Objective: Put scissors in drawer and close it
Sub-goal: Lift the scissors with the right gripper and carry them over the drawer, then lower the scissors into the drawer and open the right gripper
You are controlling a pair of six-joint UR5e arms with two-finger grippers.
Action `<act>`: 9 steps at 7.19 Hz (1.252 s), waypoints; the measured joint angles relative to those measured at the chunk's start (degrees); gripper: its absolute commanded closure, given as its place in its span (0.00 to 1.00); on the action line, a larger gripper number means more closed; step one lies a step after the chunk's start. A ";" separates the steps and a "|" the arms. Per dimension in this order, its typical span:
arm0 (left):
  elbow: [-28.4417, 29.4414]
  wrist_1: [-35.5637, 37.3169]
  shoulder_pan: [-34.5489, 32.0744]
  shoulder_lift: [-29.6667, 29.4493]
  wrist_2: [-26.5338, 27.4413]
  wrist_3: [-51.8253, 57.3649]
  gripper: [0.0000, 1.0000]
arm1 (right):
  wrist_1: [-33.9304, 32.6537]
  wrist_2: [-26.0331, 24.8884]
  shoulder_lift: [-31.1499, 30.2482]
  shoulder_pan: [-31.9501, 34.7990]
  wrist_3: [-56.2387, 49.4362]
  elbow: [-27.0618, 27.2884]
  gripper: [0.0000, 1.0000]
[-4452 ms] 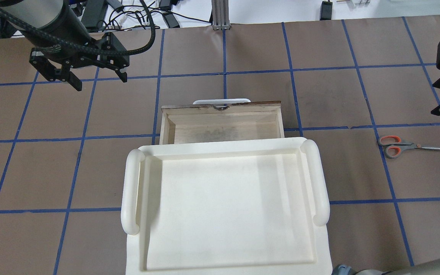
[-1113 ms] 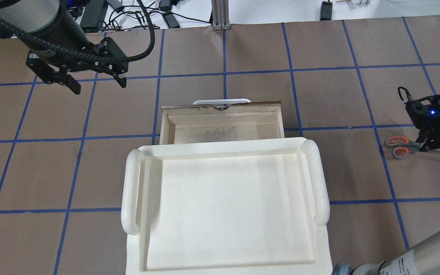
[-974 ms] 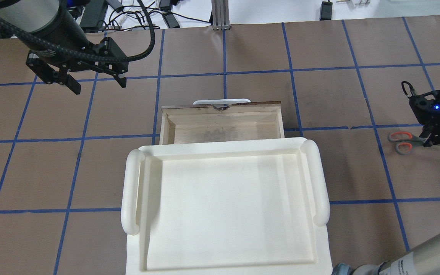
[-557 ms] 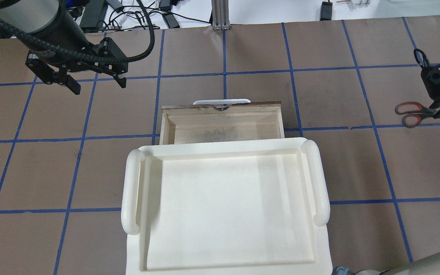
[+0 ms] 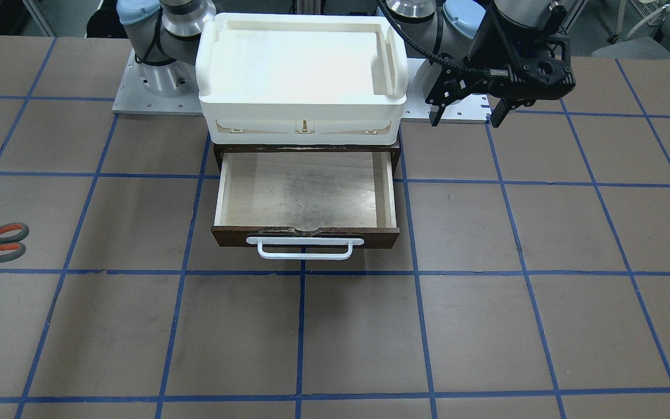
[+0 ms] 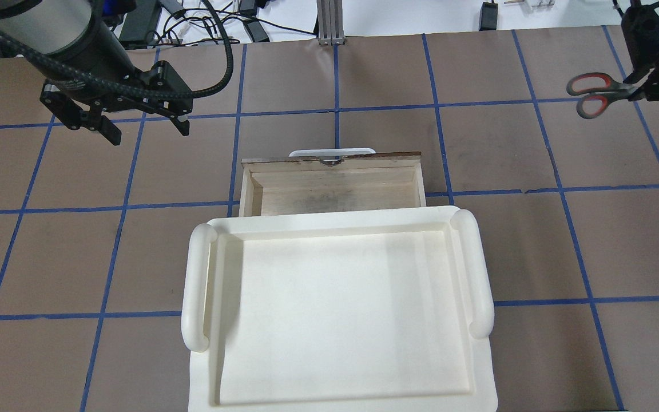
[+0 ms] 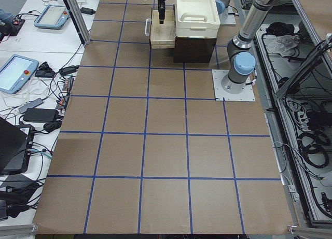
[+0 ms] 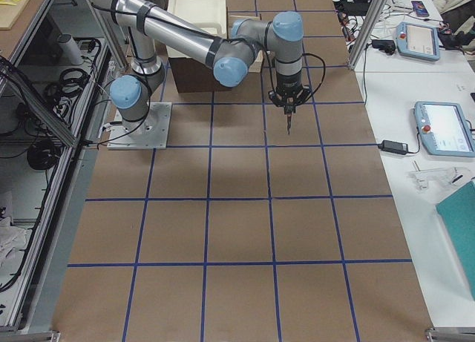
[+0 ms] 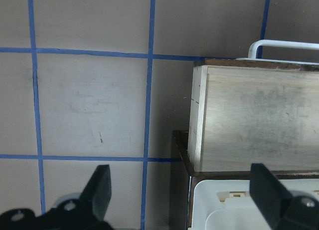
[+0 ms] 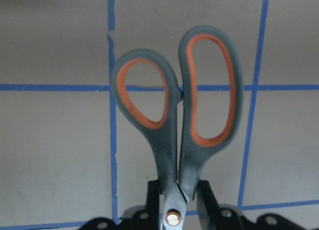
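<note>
Scissors (image 6: 595, 94), pinched near the pivot by the fingers of the right gripper (image 6: 656, 87), hang above the worktop (image 6: 512, 257), next needing carriage to the open drawer (image 6: 329, 191).

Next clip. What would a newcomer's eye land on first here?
The orange-lined scissors hang above the table on the robot's right, pinched by the right tool. In the middle the wooden drawer stands pulled open and empty under a big white tray; the left tool hovers open beside it.
</note>
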 measured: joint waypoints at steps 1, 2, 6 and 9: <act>0.00 -0.07 -0.01 0.06 0.06 -0.10 0.00 | 2.45 0.22 -1.61 4.55 4.27 -0.50 1.00; -0.04 -0.13 -0.03 0.06 0.04 -0.15 0.00 | 4.18 0.26 -2.70 9.69 9.44 -0.70 1.00; -0.88 -0.09 0.22 0.49 -0.37 -0.38 0.00 | 7.69 -0.09 -1.96 31.63 33.85 -0.72 1.00; -0.98 -0.07 0.32 0.63 -0.31 -0.04 0.00 | 8.08 -0.28 1.58 41.04 42.55 -0.68 1.00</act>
